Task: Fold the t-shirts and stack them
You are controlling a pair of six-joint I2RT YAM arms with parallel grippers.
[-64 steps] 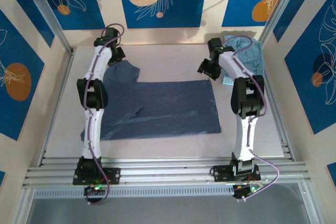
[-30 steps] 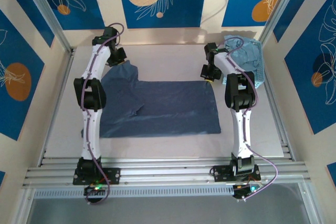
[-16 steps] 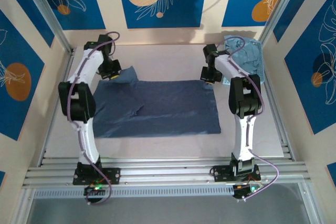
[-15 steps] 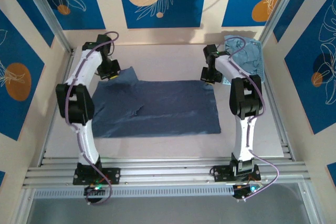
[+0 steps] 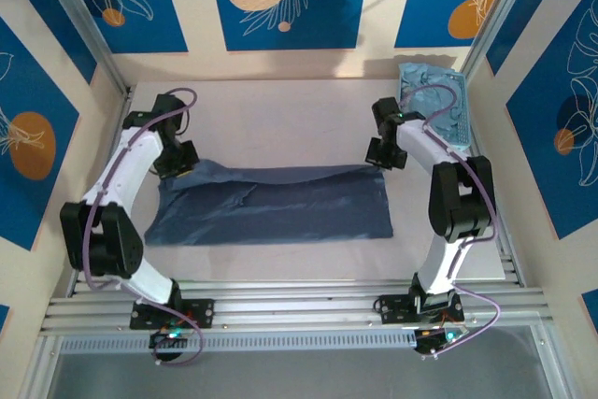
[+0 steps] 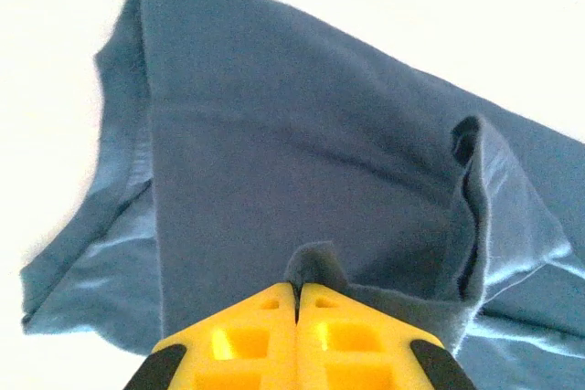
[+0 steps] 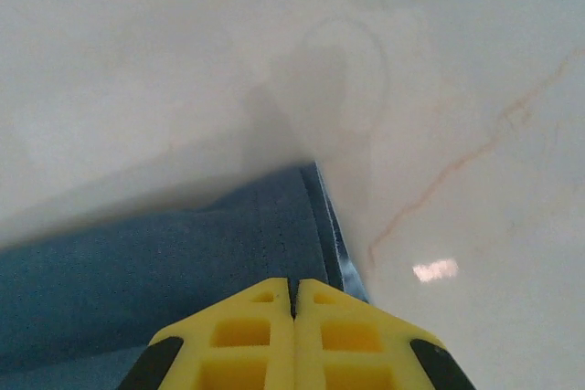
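Our left gripper [image 6: 297, 297] has its jaws pressed together on a pinch of the dark slate-blue t-shirt [image 5: 280, 205]. Our right gripper [image 7: 294, 291] is clamped the same way on the hem at the other far corner. The cloth lies on the table [image 5: 280, 119], between the two grippers and nearer us than both. We judge this to be the fold: draw both corners toward us level and in step, taut enough to smooth the slack ridge [image 6: 471, 207] right of the left gripper, then land edge on edge.
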